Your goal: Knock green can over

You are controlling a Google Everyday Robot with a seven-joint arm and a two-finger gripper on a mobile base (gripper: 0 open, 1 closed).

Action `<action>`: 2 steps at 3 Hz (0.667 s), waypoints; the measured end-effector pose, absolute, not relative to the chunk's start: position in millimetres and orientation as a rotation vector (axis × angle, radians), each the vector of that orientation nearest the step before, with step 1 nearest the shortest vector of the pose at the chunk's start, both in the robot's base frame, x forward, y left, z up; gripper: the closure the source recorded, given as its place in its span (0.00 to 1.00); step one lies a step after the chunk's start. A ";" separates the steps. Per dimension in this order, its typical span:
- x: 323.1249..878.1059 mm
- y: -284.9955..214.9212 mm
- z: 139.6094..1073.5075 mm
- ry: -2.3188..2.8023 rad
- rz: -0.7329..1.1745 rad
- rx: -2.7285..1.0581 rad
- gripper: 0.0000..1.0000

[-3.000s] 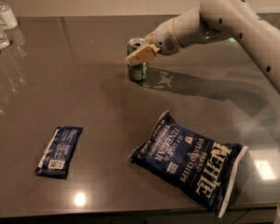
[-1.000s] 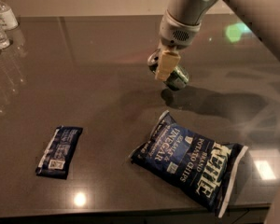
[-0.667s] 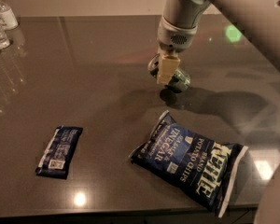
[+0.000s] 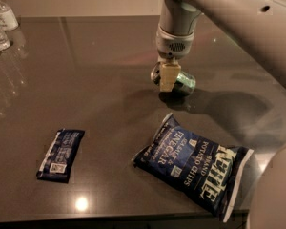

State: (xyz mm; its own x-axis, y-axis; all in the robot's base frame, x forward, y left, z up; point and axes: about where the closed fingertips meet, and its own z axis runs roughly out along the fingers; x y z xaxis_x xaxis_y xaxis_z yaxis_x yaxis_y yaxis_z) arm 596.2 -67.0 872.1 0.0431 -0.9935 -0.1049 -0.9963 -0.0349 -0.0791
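We see the green can (image 4: 185, 83) as shiny metal; the gripper (image 4: 168, 78), matt beige plastic, is just in front of it. Table (image 4: 95, 70) is dark, smooth, glossy. Chip bag (image 4: 193, 163) & small packet (image 4: 61, 155) look like glossy plastic film.

"POTATO CHIPS", "VINEGAR" on chip bag (image 4: 193, 168)

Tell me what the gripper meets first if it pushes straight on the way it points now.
The gripper points straight down, right at the green can, which lies on its side. It would probably strike the can first, or else the table just beside it; the depth is unclear.
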 end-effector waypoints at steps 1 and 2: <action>596.7 -64.1 866.8 2.082 0.024 -2.187 0.12; 596.0 -61.8 862.8 2.076 0.043 -2.177 0.00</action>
State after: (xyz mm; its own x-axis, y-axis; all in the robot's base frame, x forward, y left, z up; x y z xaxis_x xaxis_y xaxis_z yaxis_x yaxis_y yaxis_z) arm 596.0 -61.8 862.8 0.0510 -0.9924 -0.1121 -0.9962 -0.0426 -0.0765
